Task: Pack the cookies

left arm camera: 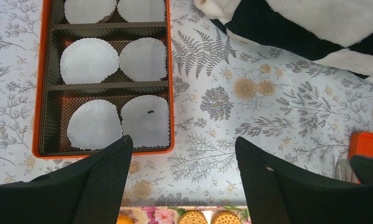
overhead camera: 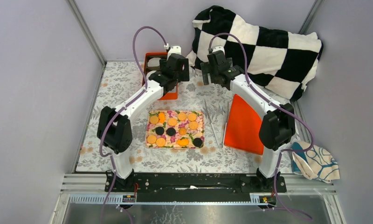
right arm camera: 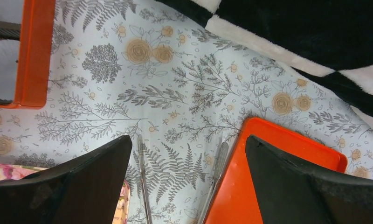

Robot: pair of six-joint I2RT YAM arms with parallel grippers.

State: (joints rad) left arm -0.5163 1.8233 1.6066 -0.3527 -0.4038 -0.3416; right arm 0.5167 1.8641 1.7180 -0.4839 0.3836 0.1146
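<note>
The left fingers (left arm camera: 112, 163) are spread wide with nothing between them, hovering above the tabletop (left arm camera: 268, 116). The right fingers (right arm camera: 105, 163) are spread just as wide and also empty.

Just ahead of the left fingers, off their left fingertip, sits the orange box (left arm camera: 37, 93). Its compartments hold white paper cups (left arm camera: 89, 60), all bare apart from a dark speck in one. Below the right fingers lie thin metal tongs (right arm camera: 143, 186), and the orange lid (right arm camera: 287, 149) sits under their right fingertip.

The cookies (overhead camera: 173, 122) lie behind both pairs of fingers, towards the arm bases, on the floral tray (overhead camera: 171, 140). In the left wrist view a few show just behind the gap between the fingers.

I judge that packing has not yet begun, since no cup holds a cookie. This looks like the approach before the first pick. The next move calls for one pair of fingers to draw back over the tray, come down narrow enough to straddle a single disc, and carry it forward to a cup. Alternatively, the right fingers could take the tongs first.

The cookies lie flat, faces up. Being round, they have no long axis and point no particular way, so any approach angle should serve. The tray's long side runs across in front of the arms, and the box's runs away from them.
</note>
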